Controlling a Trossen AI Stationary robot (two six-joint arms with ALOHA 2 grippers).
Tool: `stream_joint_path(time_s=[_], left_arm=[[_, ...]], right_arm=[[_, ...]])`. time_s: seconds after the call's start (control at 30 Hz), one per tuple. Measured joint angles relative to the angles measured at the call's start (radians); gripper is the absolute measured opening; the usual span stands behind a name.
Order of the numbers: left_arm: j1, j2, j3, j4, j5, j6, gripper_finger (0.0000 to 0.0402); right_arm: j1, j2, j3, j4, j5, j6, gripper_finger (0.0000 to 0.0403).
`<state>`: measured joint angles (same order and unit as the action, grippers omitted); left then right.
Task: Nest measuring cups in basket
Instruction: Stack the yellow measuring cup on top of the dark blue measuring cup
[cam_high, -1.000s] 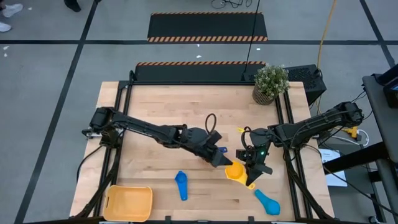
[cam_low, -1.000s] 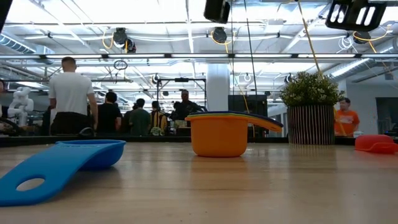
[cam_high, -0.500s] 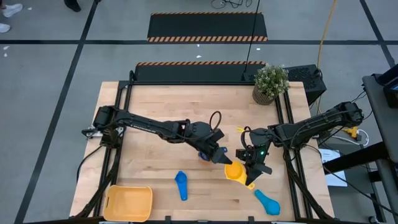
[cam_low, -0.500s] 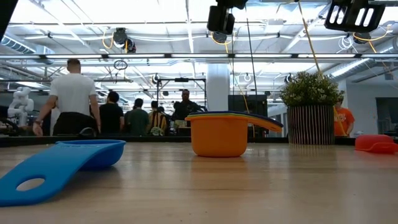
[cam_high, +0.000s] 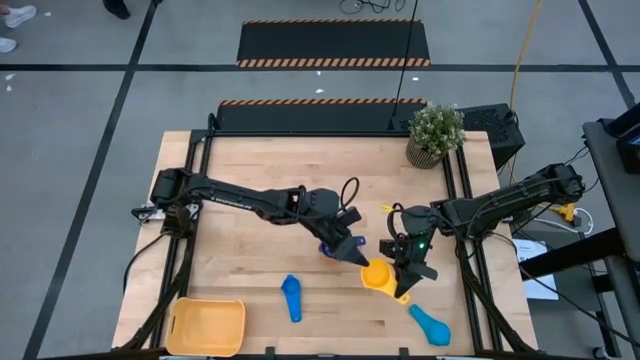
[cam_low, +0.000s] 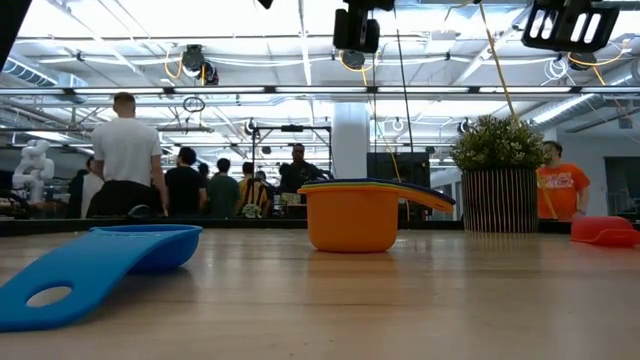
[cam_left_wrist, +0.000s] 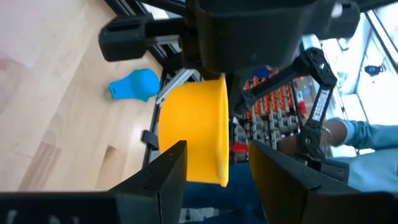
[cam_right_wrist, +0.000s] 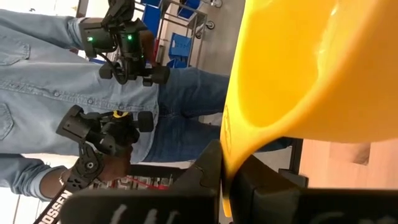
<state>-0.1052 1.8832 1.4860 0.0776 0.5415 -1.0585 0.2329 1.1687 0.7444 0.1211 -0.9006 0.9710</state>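
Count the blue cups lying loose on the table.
2 for sure: one right of the basket near the front edge, one lighter at the front right. More blues may be nested in the orange stack, hidden from here.

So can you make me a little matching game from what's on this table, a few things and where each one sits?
Things:
1. basket
2. plant
3. yellow cup
4. light blue cup

Places:
A. held by the right hand
B. near left corner
C. far right corner
D. near edge, right side

Pairs: 1-B, 2-C, 3-A, 4-D
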Motion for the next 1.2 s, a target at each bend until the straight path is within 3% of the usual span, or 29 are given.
stream_joint_path(time_s=[0.27, 0.7, 0.9, 1.03, 1.2], left_arm=[[-0.017, -0.001, 0.000, -0.009, -0.016, 0.027, 0.0169], [-0.018, -0.001, 0.000, -0.006, 0.020, 0.094, 0.0015], [-0.020, -0.002, 0.000, 0.003, 0.022, 0.110, 0.0010], [-0.022, -0.005, 0.000, 0.004, 0.014, 0.124, 0.0006], [-0.022, -0.031, 0.000, -0.011, -0.007, 0.138, 0.0006]], right_arm=[[0.000, 0.000, 0.000, -0.001, -0.017, 0.000, 0.0000], [0.000, -0.001, 0.000, -0.004, -0.021, 0.004, 0.0000], [0.000, -0.001, 0.000, -0.003, -0.013, 0.010, 0.0002], [-0.001, -0.006, 0.000, 0.006, 0.053, 0.016, 0.0032], [-0.003, -0.039, 0.000, 0.002, 0.127, 0.018, 0.0101]])
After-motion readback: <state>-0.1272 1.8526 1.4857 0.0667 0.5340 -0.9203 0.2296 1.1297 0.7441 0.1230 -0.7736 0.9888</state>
